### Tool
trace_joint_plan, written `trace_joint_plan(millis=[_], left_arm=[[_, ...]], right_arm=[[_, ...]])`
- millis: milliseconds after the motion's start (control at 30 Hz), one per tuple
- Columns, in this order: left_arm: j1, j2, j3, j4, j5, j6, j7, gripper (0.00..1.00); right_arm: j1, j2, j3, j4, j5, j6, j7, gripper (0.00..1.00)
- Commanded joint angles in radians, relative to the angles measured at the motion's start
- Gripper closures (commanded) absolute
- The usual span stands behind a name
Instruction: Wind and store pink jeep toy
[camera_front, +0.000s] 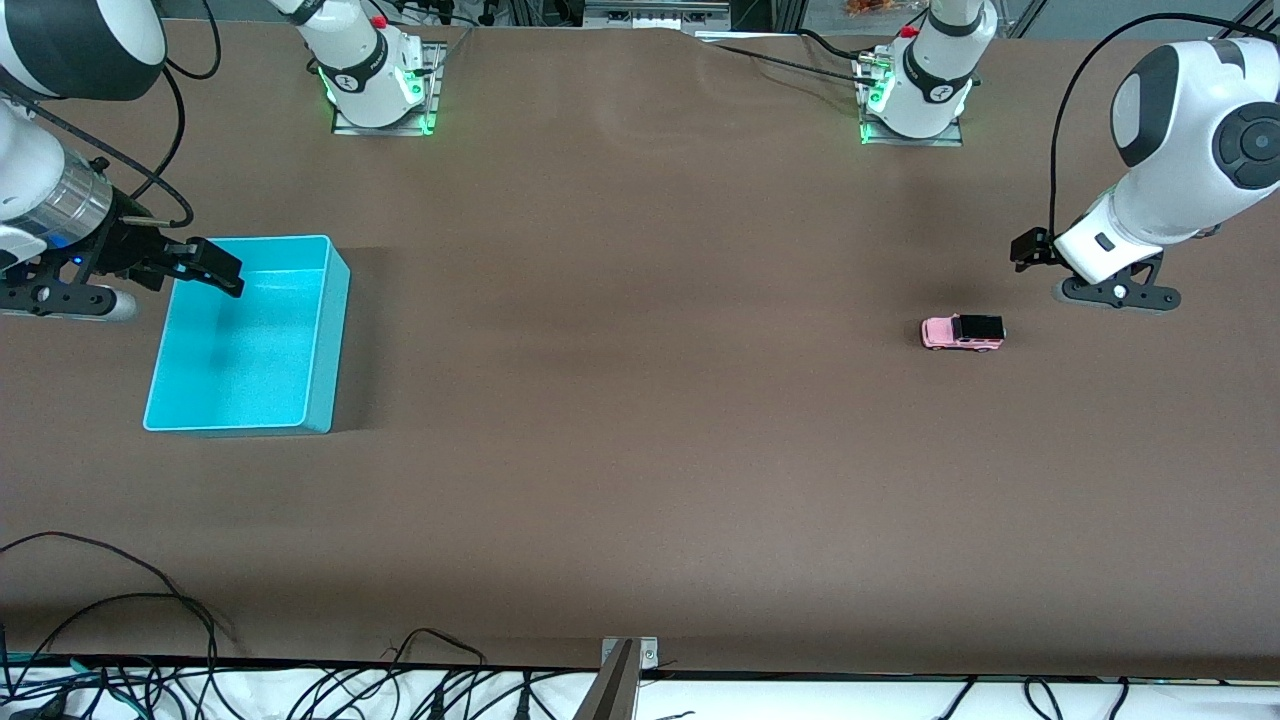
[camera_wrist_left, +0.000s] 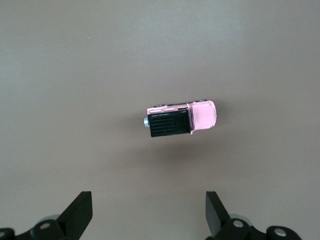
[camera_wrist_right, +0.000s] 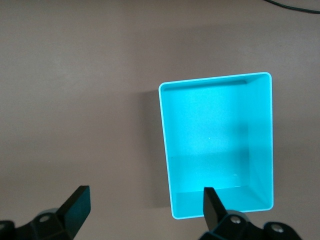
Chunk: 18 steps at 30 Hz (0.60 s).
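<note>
I have the brown table (camera_front: 640, 450) spread wide under both arms. Toward the right arm's end sits the cyan bin (camera_front: 318, 330), a rectangular open tub with nothing inside it that I can see. The right gripper (camera_front: 205, 268) hangs over the bin's rim at the corner farthest from the front camera; in the right wrist view its fingers (camera_wrist_right: 212, 202) stand spread wide apart with nothing between them, one over the bin's edge and the other over bare table.

At the left arm's end, the left gripper (camera_wrist_left: 149, 212) hovers above the table, fingers (camera_wrist_left: 80, 212) fully parted and holding nothing. In the front view most of it is hidden under the wrist, so I judge this from the wrist camera.

The pink jeep toy (camera_front: 962, 332) stands on its wheels on the table, apart from the left gripper, near it and a little nearer the front camera. In the left wrist view the jeep (camera_wrist_left: 181, 119) lies crosswise, roughly centred ahead of the open fingers, black roof up.
</note>
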Motion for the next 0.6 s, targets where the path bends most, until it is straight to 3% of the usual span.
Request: trace_joint_plan(millis=[0,267,567], left_arm=[[-0.002,-0.008,0.000,-0.075,0.029,0.006,0.089,0.00],[-0.001,0.000,0.000,-0.118,0.003,0.042,0.160,0.00],[0.012,0.040,0.001,-0.152,-0.001,0.166,0.379,0.00]], right_arm=[[0.000,-0.010,0.000,-0.001,-0.007,-0.011,0.004,0.00],[0.000,-0.010,0.000,-0.001,-0.007,-0.011,0.004,0.00],[0.000,-0.010,0.000,-0.002,-0.007,-0.011,0.004,0.00]])
